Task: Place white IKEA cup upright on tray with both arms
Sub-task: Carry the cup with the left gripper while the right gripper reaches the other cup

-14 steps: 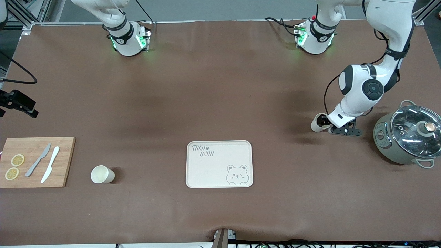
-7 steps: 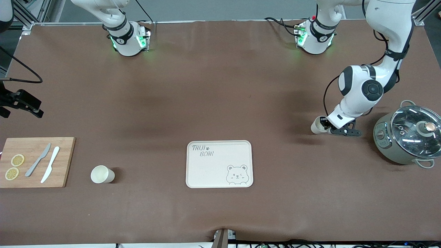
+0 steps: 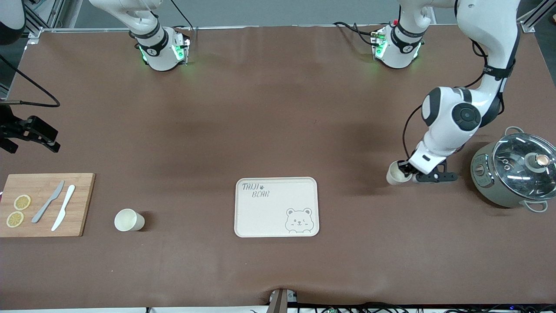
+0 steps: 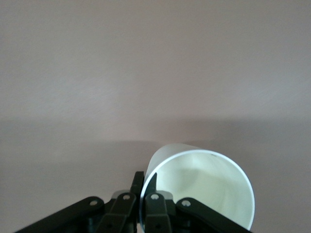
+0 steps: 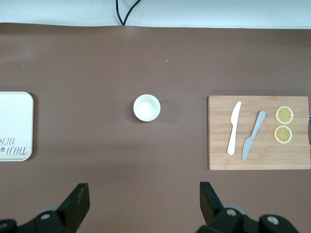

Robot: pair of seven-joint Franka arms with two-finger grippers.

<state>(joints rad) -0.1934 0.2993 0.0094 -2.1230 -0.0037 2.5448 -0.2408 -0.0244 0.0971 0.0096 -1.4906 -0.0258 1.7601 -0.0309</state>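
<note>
My left gripper (image 3: 407, 171) is shut on the rim of a white cup (image 3: 395, 174) and holds it roughly upright over the table between the tray and the pot. In the left wrist view the fingers (image 4: 138, 182) pinch the wall of the cup (image 4: 204, 187), one inside and one outside. The cream-white bear tray (image 3: 276, 207) lies bare mid-table and also shows in the right wrist view (image 5: 14, 126). A second white cup (image 3: 128, 220) stands upright between the tray and the cutting board. My right gripper (image 5: 143, 204) is open and empty, high over the right arm's end of the table (image 3: 34, 134).
A wooden cutting board (image 3: 43, 204) with two knives and lemon slices lies at the right arm's end and also shows in the right wrist view (image 5: 257, 132). A grey pot with a glass lid (image 3: 512, 169) stands at the left arm's end, beside my left arm.
My left gripper has carried the cup lower in the front view and a little toward the tray. My right gripper has drifted slightly over the table's edge.
</note>
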